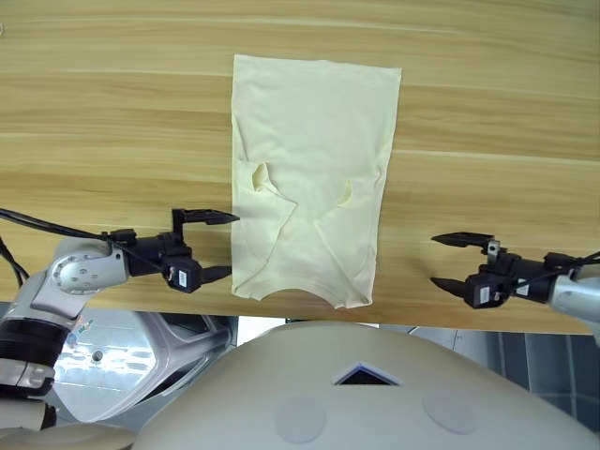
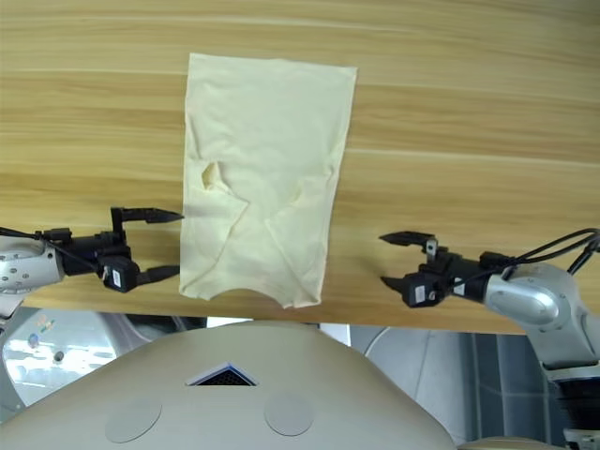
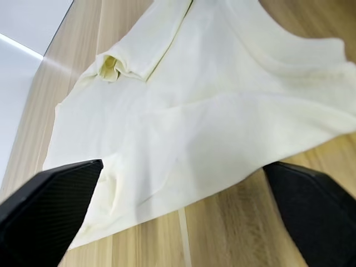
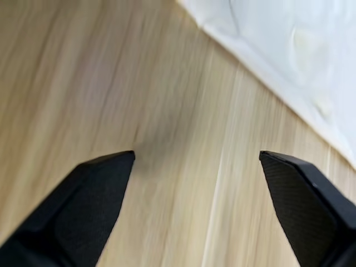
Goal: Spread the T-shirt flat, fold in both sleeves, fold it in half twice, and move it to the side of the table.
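A pale yellow T-shirt [image 1: 309, 169] lies on the wooden table [image 1: 112, 122] as a long upright rectangle, both sleeves folded in over its middle, collar end at the near edge. My left gripper [image 1: 231, 246] stands open just left of the shirt's near left corner, fingertips almost touching the cloth; its wrist view shows the T-shirt [image 3: 194, 111] close ahead between the fingers [image 3: 50, 206]. My right gripper [image 1: 433, 260] is open over bare wood, a short way right of the shirt's near right corner, with the shirt's edge [image 4: 278, 50] beyond it.
The table's near edge [image 1: 403, 323] runs just under both grippers. Bare wood lies to the left, right and far side of the shirt.
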Tool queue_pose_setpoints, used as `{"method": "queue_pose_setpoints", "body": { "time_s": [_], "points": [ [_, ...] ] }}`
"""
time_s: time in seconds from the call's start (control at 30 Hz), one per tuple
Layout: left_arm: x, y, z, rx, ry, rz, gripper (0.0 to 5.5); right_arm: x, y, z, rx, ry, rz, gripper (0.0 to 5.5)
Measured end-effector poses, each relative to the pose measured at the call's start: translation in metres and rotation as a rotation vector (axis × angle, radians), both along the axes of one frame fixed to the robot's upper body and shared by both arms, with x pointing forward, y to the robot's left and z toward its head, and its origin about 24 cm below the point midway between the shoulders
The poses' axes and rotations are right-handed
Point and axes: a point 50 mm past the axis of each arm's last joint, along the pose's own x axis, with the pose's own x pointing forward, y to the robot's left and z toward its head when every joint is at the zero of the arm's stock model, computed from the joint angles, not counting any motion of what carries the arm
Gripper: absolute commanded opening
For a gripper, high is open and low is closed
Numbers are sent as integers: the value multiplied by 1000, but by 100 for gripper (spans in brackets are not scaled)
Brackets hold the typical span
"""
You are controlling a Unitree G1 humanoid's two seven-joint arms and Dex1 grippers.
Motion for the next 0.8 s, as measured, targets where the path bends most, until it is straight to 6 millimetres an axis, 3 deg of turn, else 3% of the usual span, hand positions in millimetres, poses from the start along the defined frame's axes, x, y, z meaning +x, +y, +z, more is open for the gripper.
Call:
{"method": "queue_pose_setpoints", "body": {
  "time_s": [0.37, 0.8],
  "points": [
    [-15, -6, 5, 7, 45, -79, 540, -8, 39, -5, 105, 54, 104, 416],
    [-5, -9, 5, 23, 17, -78, 540, -5, 66, -16, 223, 67, 123, 416]
  ]
}}
